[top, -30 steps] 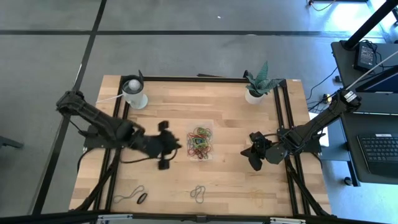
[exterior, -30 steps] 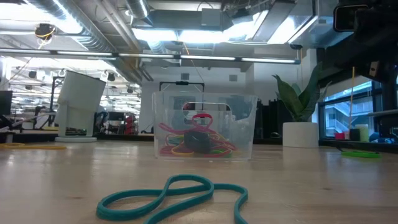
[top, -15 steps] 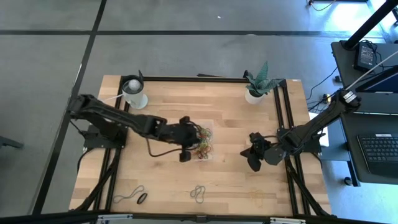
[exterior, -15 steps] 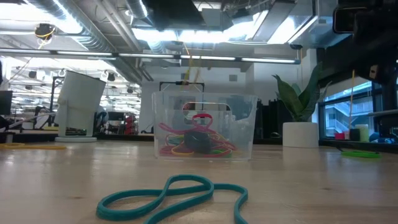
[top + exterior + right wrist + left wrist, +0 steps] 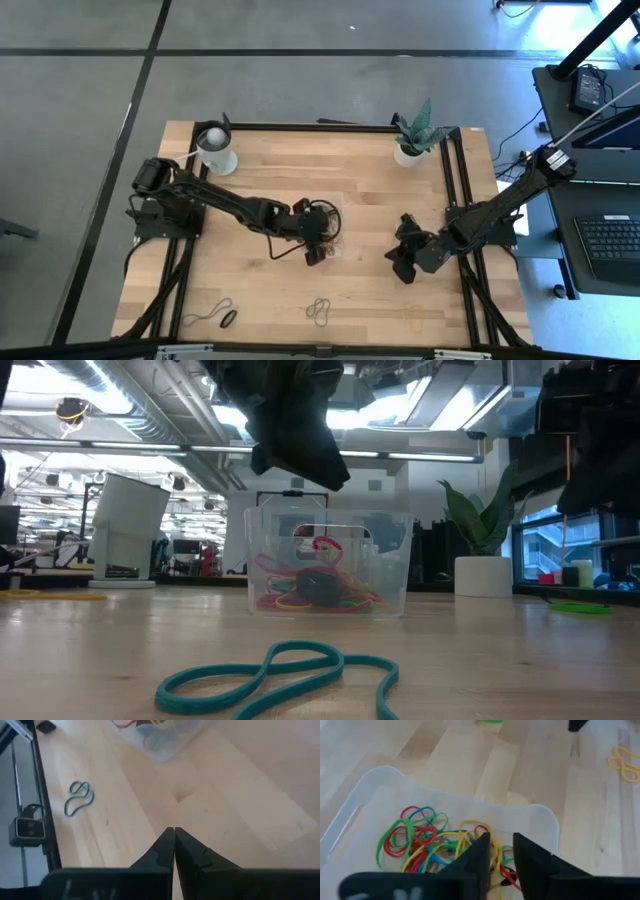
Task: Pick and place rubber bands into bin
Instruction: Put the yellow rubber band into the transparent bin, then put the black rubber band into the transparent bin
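Left gripper (image 5: pixel 499 851) hangs over the clear bin (image 5: pixel 365 787) of rubber bands (image 5: pixel 425 842), jaws slightly parted, holding nothing. Right gripper (image 5: pixel 173 845) hovers above bare counter (image 5: pixel 240 795), jaws closed, empty.

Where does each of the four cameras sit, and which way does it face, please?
High view: above the table, looking straight down; both arms show, left gripper over the bin, right gripper waiting apart.
Low view: at table-top height, looking level across at the bin; the left arm hangs above it.
Left wrist view: looks past open fingers into the bin's rubber bands.
Right wrist view: looks past shut fingers over the bare table.
Shared: all four show the bin.
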